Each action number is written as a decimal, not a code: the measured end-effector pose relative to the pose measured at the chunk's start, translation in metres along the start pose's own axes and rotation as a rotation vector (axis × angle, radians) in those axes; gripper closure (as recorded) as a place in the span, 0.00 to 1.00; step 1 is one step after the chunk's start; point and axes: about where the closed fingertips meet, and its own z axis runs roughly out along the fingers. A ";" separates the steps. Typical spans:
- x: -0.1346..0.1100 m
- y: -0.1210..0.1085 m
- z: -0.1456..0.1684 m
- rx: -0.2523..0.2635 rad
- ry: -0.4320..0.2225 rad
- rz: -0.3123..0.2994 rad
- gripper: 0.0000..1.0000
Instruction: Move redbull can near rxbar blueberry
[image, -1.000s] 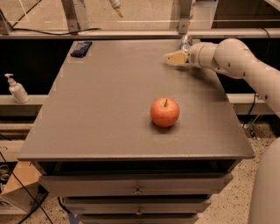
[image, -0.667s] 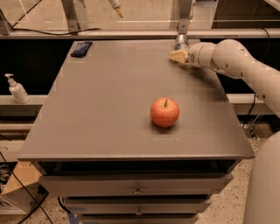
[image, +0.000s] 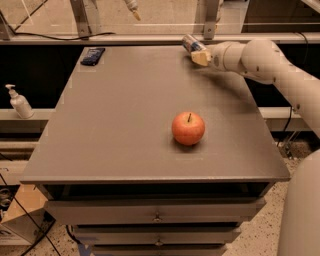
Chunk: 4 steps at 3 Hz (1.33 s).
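Observation:
The redbull can (image: 190, 43), slim and silver-blue, is tilted at the table's far right edge, held in the tip of my gripper (image: 199, 54). The gripper reaches in from the right on a white arm, and its tan fingers (image: 202, 58) are closed on the can's lower end. The rxbar blueberry (image: 93, 55), a flat dark blue wrapper, lies at the far left corner of the grey table (image: 125, 115), well to the left of the can.
A red-orange apple (image: 188, 128) sits right of the table's middle, nearer the front. A white pump bottle (image: 20, 102) stands on a ledge left of the table. A rail with metal posts runs behind the table. Drawers are below the front edge.
The gripper moved back and left to the upright can at the far edge and closed on it. The can now sits tilted and shifted left. Apple and bar have not moved.

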 end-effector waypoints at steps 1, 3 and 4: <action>-0.041 0.040 0.010 -0.146 -0.077 -0.074 1.00; -0.056 0.051 0.009 -0.187 -0.095 -0.123 1.00; -0.069 0.076 0.014 -0.245 -0.126 -0.155 1.00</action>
